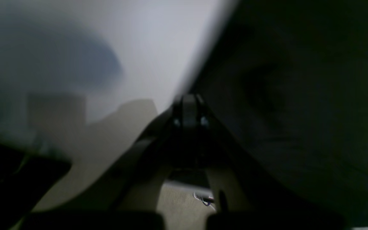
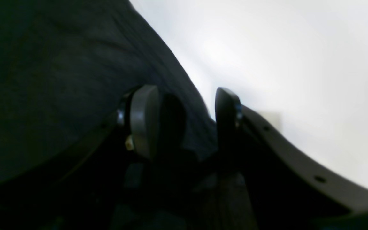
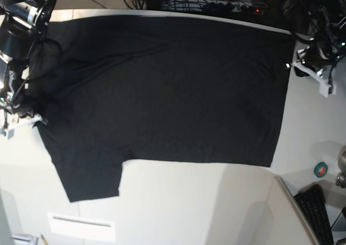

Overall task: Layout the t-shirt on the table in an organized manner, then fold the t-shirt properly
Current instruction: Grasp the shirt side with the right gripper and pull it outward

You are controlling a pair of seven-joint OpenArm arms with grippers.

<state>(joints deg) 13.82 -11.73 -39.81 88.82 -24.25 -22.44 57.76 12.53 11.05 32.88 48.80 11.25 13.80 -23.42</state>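
The left wrist view is coming through dark and blurred; the left gripper [image 1: 189,110] is showing only as a narrow tip with its jaws together, sitting at the border between the shirt [image 1: 299,111] and the pale table [image 1: 158,41]. Whether cloth is pinched between the jaws is not showing there. In the base view this gripper [image 3: 294,65] is lying at the shirt's hem corner on that view's right side, touching or just beside the edge, its tips too small to read.

The right gripper [image 2: 184,121] is standing open in its wrist view, one finger [image 2: 144,119] lying over the black cloth and the other over bare table, with the shirt's edge running between them. Nothing is clamped. In the base view its arm is largely cut off by the frame's left edge, and the gripper [image 3: 37,119] is sitting at the shirt's [image 3: 162,93] left margin, near the sleeve.

The shirt is lying spread flat across the table [image 3: 178,202], plain black side up, reaching nearly to the far edge, with one sleeve pointing toward the near side. Folds are hard to make out in the dark fabric.

No print, label or writing is readable anywhere. A white vent panel [image 3: 81,226] is lying near the front edge, and a keyboard [image 3: 319,212] is cut off at the lower corner.
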